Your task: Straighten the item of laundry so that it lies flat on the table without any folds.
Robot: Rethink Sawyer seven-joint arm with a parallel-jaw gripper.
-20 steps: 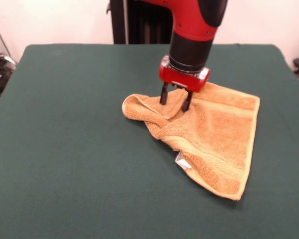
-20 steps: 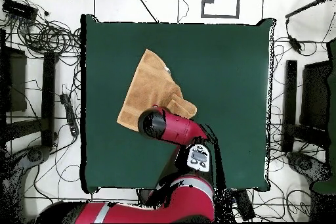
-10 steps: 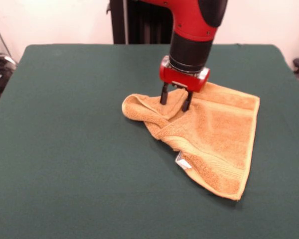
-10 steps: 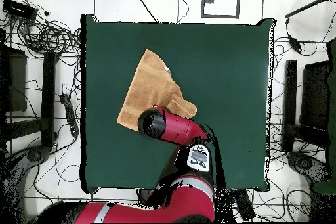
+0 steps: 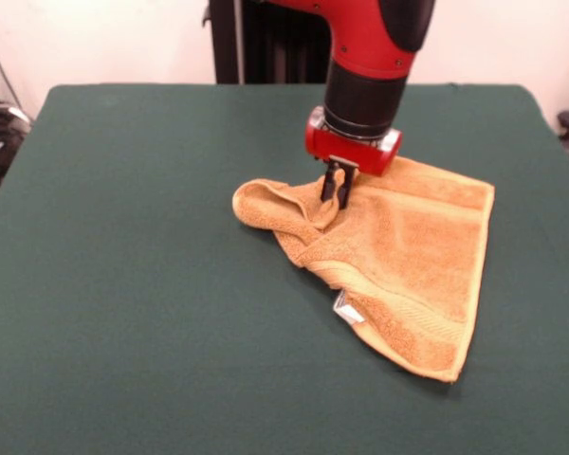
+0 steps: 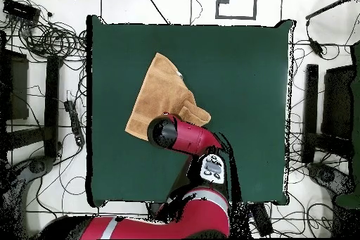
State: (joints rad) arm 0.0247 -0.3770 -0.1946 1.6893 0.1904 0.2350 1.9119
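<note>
Since before, gripper fingers have closed, pinching the folded towel; white tag unreadable.

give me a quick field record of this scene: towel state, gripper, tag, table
towel: orange-yellow hand towel, partly spread, one corner bunched and folded over at the front view's left
fold: rumpled lobe lying on the table beside the gripper
gripper: gripper down on the towel, fingers close together, pinching a ridge of cloth
tag: small white tag at the towel's near edge
table: dark green table, towel lies well inside its edges
task status: not flat yet
</note>
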